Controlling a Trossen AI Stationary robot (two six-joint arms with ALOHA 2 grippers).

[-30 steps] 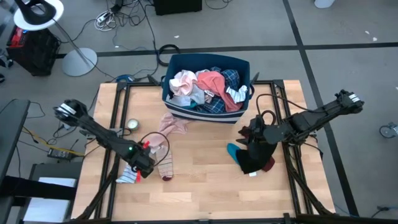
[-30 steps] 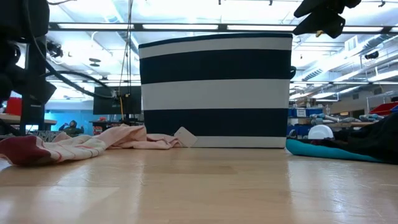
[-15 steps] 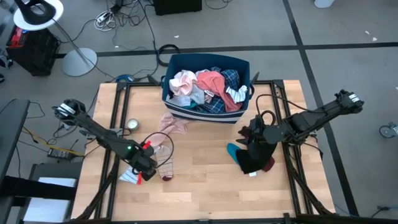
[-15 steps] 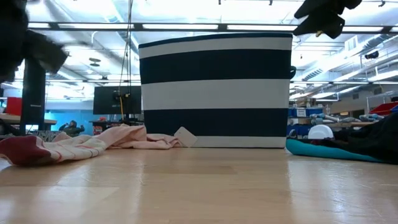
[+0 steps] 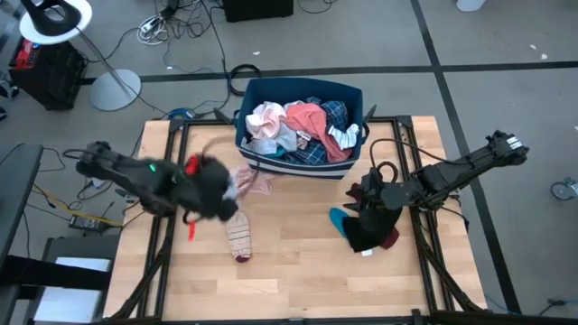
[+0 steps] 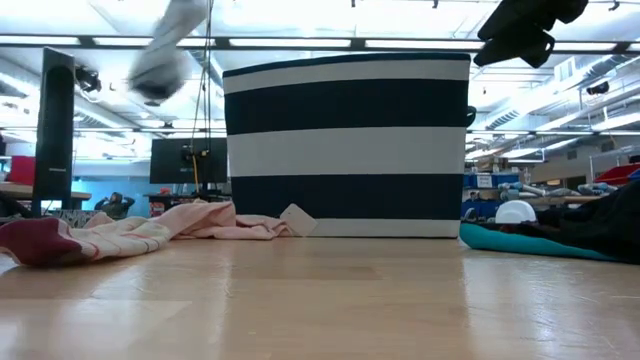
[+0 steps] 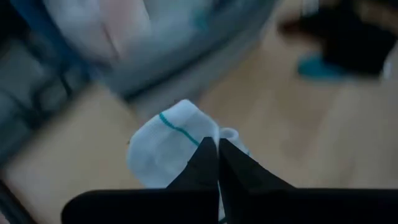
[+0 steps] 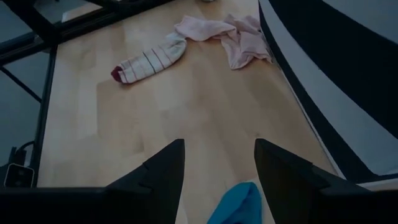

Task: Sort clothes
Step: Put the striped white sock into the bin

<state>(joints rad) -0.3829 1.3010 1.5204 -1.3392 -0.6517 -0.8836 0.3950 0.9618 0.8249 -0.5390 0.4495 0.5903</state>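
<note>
Left gripper (image 7: 217,155) is pinched tight on a white sock (image 7: 168,146), probably raised above the wooden table (image 5: 298,262) at centre-left of the high view. Right gripper (image 8: 214,168) hangs spread and empty over a dark clothes pile (image 5: 370,230). The striped bin (image 6: 348,145) fills mid-frame, ceiling lights behind it.

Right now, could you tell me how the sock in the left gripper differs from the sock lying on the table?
The white sock is white with teal lines; the striped sock is pale with thin stripes and a dark red toe. The white sock is bunched and pinched in the shut fingers of the left gripper, off the table; the striped sock lies flat, stretched out on the table, untouched. Both are small socks outside the bin.
</note>
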